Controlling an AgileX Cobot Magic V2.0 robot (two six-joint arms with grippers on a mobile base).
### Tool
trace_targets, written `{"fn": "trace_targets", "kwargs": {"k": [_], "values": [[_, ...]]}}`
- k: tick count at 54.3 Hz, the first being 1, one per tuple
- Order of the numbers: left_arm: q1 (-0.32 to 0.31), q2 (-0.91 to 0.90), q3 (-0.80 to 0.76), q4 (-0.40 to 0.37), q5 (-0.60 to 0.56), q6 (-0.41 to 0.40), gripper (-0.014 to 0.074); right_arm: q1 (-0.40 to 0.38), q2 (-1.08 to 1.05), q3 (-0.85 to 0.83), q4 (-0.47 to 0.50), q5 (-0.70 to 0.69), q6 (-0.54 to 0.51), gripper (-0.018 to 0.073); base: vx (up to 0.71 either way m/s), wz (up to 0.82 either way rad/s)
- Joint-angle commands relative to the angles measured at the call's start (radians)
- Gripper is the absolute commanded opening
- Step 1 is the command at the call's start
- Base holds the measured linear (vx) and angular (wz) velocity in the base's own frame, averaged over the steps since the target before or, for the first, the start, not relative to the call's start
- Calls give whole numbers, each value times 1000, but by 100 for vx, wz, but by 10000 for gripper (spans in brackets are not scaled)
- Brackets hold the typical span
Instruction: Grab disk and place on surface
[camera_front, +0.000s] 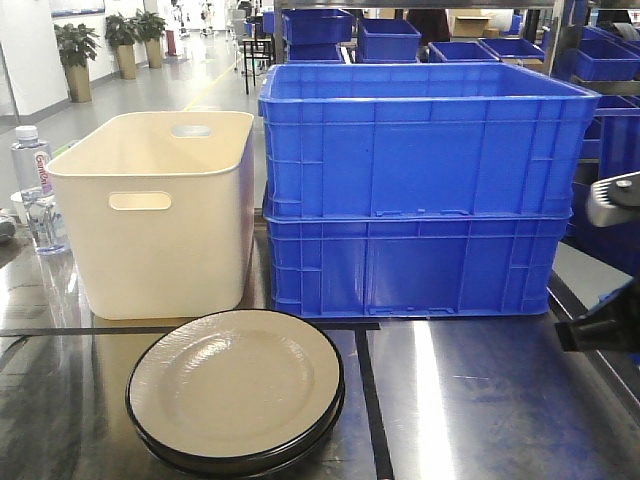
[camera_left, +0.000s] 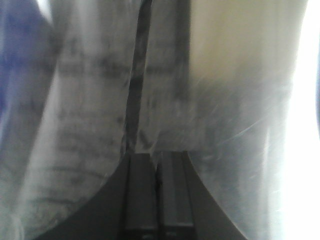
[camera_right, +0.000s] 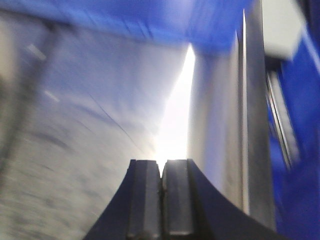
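The disk (camera_front: 235, 390), a cream plate stacked on another, lies near the table (camera_front: 480, 400) front edge, before a cream bin (camera_front: 155, 215) and blue crates (camera_front: 420, 190). The wrist views show the left end effector (camera_left: 157, 192) and right end effector (camera_right: 161, 197), both pressed together, empty.

1. Tabletop (camera_front: 480, 400): brushed steel, shiny, mirroring the crates.
2. Disk (camera_front: 235, 385): glossy cream face, enamel-like, black rim.
3. Bin (camera_front: 160, 215): smooth matt cream plastic.
4. Crates (camera_front: 425, 190): ribbed blue plastic, slight sheen.
5. Bottle (camera_front: 32, 185): clear plastic.
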Motion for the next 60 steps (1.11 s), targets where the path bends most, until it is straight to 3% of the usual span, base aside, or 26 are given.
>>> {"fn": "trace_targets", "kwargs": {"k": [1,8,19,24,30,60], "values": [[-24,-165,72,9,-191,-12,-1,6,-163,119,32,-255,-44,-8,0,0],[-44,-453,289,2,-320,-13,-1,4,-383,396,32,-557,-58,-8,0,0],[-50,-888,535,-8,-396,-12,-1,3,-619,746,31,-1014,-69,-8,0,0],[-50,-1005,581,-8,-381,-12,-1,3,-606,765,96,-1025,-60,-8,0,0],[-50,-1017,590,-25,-356,-12,-1,3,-535,748,164,-1031,-70,-8,0,0],[-50,-1000,590,-24,-355,-13,-1,3,-321,748,165,-1069,-76,-6,0,0]]}}
